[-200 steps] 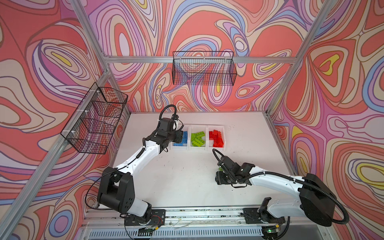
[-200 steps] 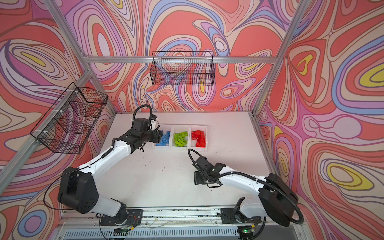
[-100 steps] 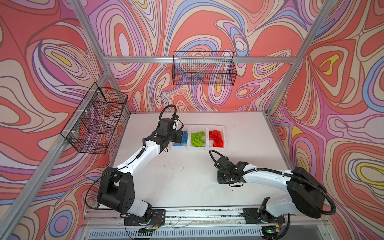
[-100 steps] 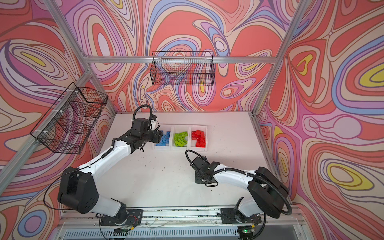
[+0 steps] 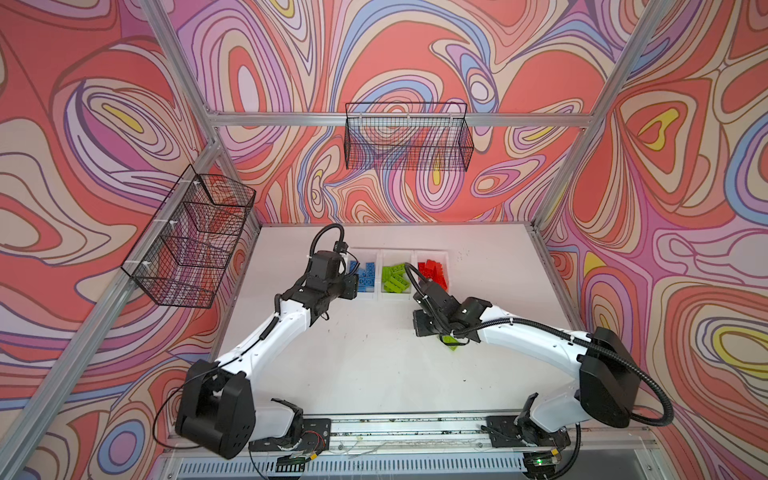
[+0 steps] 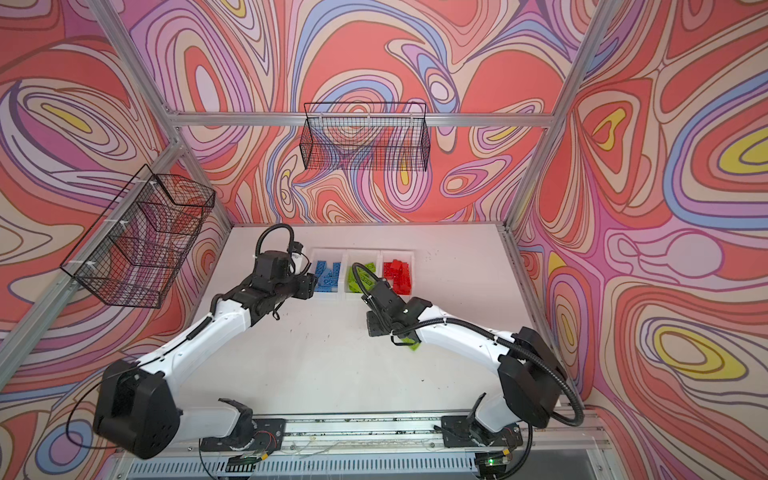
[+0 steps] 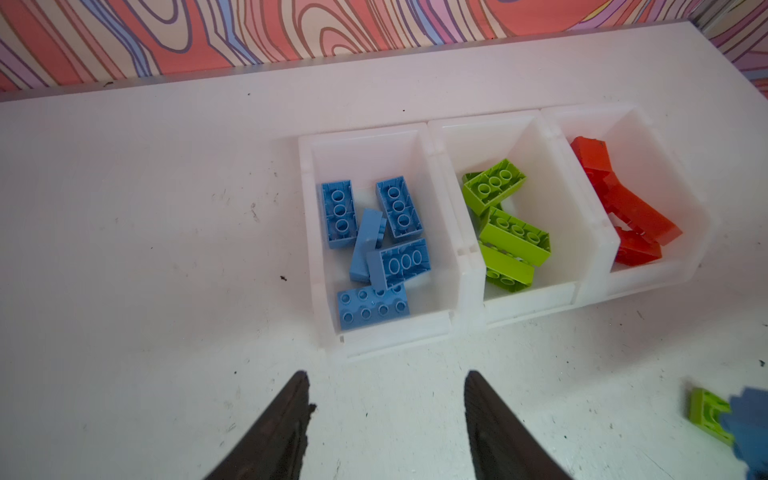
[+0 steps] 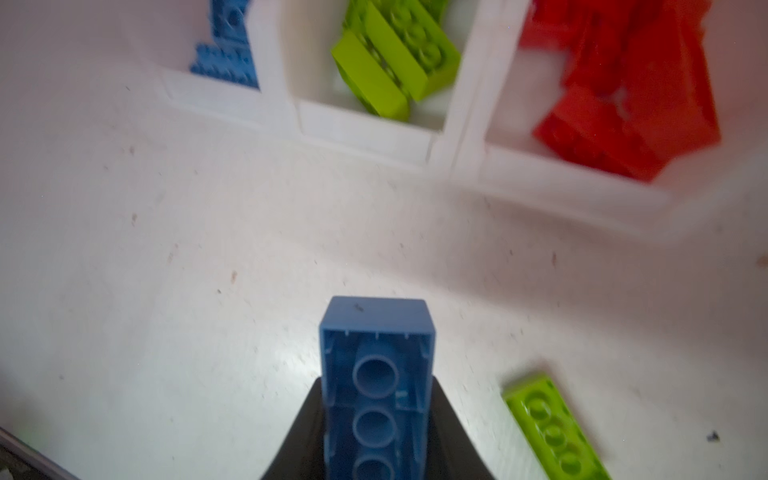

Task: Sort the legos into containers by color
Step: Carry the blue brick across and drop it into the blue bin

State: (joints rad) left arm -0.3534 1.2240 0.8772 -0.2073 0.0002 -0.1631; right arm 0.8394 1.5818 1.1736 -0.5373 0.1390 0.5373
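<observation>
Three white containers (image 7: pixel 462 257) stand joined in a row at the back of the table. They hold blue legos (image 7: pixel 386 249), lime green legos (image 7: pixel 513 237) and red legos (image 7: pixel 623 208). My left gripper (image 7: pixel 386 374) hangs open and empty just in front of the blue bin. In front of the green and red bins, my right gripper (image 8: pixel 376 380) is shut on a blue lego (image 8: pixel 376 374), held hollow side towards the camera. One loose green lego (image 8: pixel 552 432) lies on the table beside it, and it peeks out under the right arm in both top views (image 5: pixel 451 343) (image 6: pixel 412 344).
A black wire basket (image 5: pixel 407 137) hangs on the back wall and a tiered one (image 5: pixel 191 241) on the left wall, both above the table. Aluminium frame posts edge the white table (image 5: pixel 374 374). The arm bases sit on a rail at the front.
My right gripper has shut on the blue lego and moved with it towards the containers, leaving the green lego on the table. The left arm has drawn back a little from the blue bin.
</observation>
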